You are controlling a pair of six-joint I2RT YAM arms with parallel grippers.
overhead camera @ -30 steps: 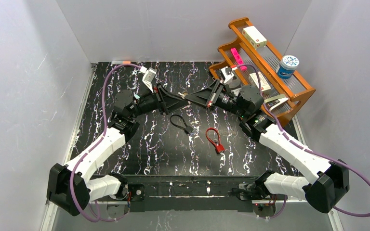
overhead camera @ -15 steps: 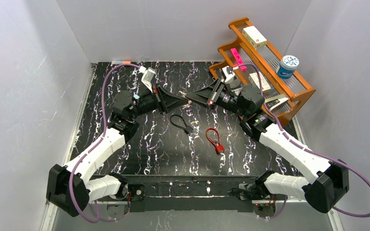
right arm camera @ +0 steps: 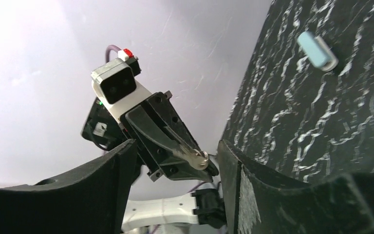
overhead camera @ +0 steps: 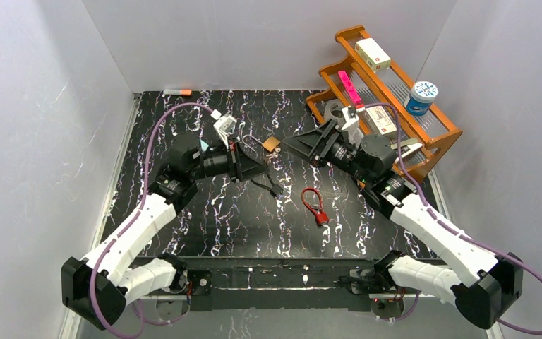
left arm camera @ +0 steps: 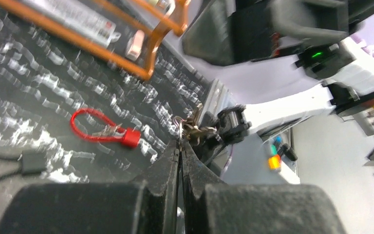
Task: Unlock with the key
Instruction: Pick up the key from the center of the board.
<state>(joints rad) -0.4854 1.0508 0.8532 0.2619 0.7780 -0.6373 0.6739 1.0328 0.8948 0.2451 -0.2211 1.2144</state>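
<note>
Tabletop (overhead camera: 219, 226) black marbled, white walls (overhead camera: 254, 42); left gripper (left arm camera: 179, 146) pinching key (left arm camera: 194, 129), right gripper (right arm camera: 175, 148) spread wide.

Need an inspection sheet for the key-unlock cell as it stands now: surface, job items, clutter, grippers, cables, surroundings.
Surface: black mat with white veining.
Job's things: keys pinched at the left gripper's tip; red cable lock lying free on the mat; black cable lock on the mat near the left gripper.
Clutter: small brown item mid-mat, cannot tell what; small stick-shaped item at the far edge.
Grippers: left gripper shut on the keys; right gripper open, empty, facing the left one.
Cables: purple cable along each arm, apart from both locks.
Surroundings: white walls; wooden shelf far right, holding boxes and a blue-lidded jar.
</note>
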